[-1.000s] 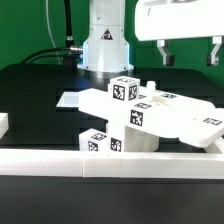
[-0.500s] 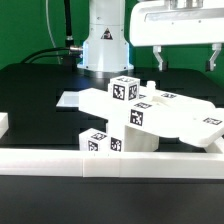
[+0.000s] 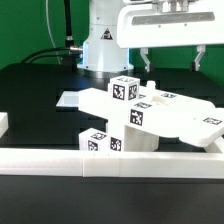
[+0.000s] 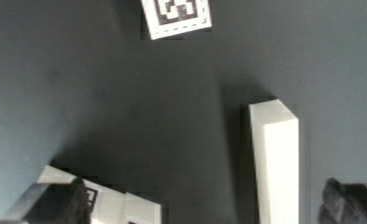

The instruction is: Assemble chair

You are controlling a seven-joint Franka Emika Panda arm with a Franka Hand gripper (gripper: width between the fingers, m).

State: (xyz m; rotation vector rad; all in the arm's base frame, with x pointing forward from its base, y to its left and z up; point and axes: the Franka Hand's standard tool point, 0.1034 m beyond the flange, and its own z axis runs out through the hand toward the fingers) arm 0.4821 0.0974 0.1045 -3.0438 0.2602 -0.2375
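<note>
The pincer is hanging wide open above the worktop, holding nothing, its two fingers standing well apart. The chair is lying below it as a heap of white tagged pieces, close behind the low border wall. The wrist view is showing a tag and a white bar on the dark surface.

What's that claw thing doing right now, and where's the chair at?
Gripper open, empty, hovering above the parts. Chair partly joined, resting against the low white wall. Nothing in the way.
</note>
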